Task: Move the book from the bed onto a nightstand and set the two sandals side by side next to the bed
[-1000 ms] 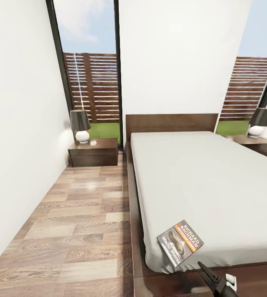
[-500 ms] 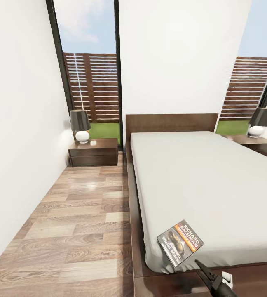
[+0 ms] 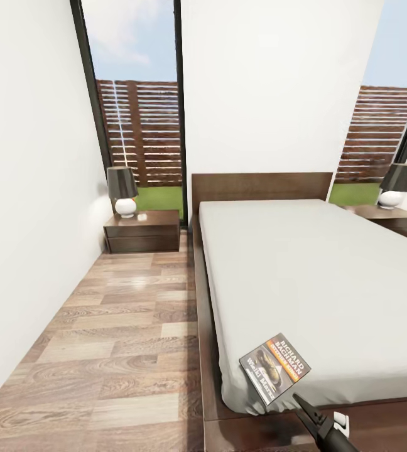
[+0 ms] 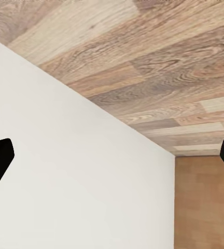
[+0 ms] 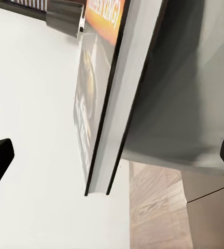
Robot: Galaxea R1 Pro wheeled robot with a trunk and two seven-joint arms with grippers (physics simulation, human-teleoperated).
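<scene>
Right gripper point(image 3: 299, 400) sits just near of the paperback book point(image 3: 274, 369), fingers spread wide with the book's edge point(image 5: 112, 104) between them, untouched. Book lies flat on the bed point(image 3: 329, 282), at its near left corner. Left gripper point(image 4: 112, 161) gapes wide too.

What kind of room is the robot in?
A bedroom, most likely: a big bed with a wooden headboard, and a nightstand on each side carrying a lamp.
</scene>
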